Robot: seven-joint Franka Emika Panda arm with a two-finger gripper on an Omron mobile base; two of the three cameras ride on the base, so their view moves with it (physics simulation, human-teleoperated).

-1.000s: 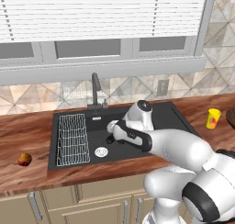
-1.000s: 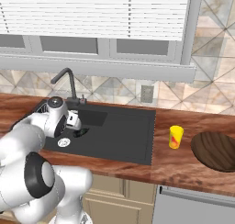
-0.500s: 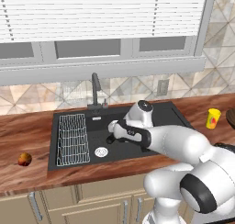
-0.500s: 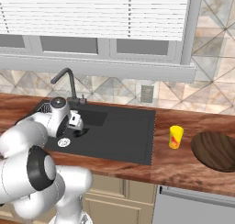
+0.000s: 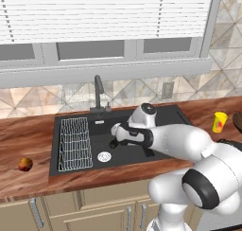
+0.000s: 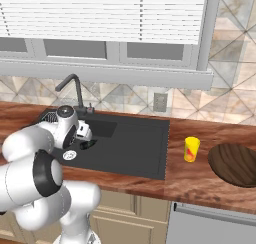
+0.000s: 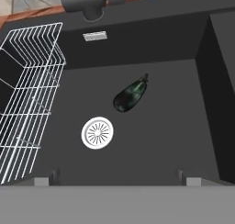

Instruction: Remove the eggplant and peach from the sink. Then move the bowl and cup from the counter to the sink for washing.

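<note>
Eggplant (image 7: 130, 95) on sink (image 7: 174, 126) floor, below spread hand (image 7: 118, 178).

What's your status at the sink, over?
Gripper open, above the sink basin. Eggplant on basin floor beside the drain, ungrasped. Peach on counter. Path clear.

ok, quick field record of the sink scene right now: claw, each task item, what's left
claw: open, hovering over the basin of the large black rectangular sink
claw point
small dark blackish-green eggplant: lying on the basin floor, apart from the silver round drain
small round orange-red peach: on the wooden counter, left of the sink
small yellow cylindrical cup: upright on the counter, right of the sink
wide brown wood-grain bowl: on the counter, beyond the cup
white wire rack: inside the sink, beside the drain
left to do: eggplant out; bowl and cup in
</note>
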